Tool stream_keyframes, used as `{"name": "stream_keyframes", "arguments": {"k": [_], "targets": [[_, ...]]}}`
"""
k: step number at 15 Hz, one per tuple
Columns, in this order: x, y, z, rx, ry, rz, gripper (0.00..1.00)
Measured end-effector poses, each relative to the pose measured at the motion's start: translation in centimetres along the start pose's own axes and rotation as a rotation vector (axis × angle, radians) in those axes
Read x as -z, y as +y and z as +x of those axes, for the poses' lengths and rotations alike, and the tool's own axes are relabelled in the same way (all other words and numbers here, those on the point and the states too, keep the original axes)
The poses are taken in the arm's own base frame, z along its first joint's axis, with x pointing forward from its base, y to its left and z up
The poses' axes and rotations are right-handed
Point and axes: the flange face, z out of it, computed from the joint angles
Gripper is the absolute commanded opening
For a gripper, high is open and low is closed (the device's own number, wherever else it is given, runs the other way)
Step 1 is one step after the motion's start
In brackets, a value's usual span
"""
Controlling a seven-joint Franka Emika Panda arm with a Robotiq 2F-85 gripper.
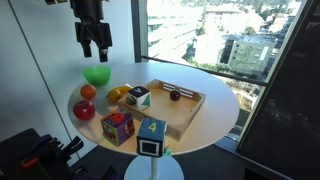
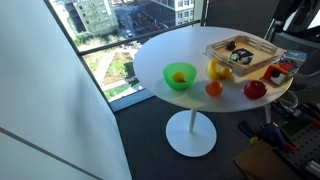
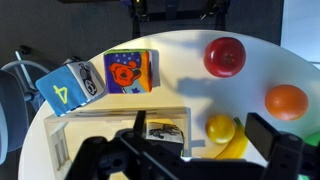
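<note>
My gripper (image 1: 93, 42) hangs high above the round white table (image 1: 215, 100), beside the green bowl (image 1: 97, 75), open and empty. In the wrist view its fingers (image 3: 200, 124) straddle a yellow lemon (image 3: 221, 128) and a banana (image 3: 238, 148) far below. A red apple (image 3: 225, 56) and an orange (image 3: 287, 101) lie nearby. A colourful picture cube (image 3: 130, 72) and a blue cube with a 4 (image 3: 70, 87) stand by the wooden tray (image 3: 100, 118), which holds another cube (image 3: 165, 132).
In an exterior view the green bowl (image 2: 179, 76) holds a small orange object, and the tray (image 2: 243, 55) sits at the table's far side. A dark round fruit (image 1: 175, 96) lies in the tray. Large windows stand beside the table. Dark equipment (image 1: 40, 155) stands on the floor.
</note>
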Motion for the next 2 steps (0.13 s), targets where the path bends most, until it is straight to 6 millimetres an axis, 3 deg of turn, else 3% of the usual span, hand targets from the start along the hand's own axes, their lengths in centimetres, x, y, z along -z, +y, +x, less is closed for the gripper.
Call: {"name": "stream_keyframes", "arguments": {"k": [2], "targets": [[-0.09,-0.01,-0.03,0.000,0.000,0.000,1.00]]}}
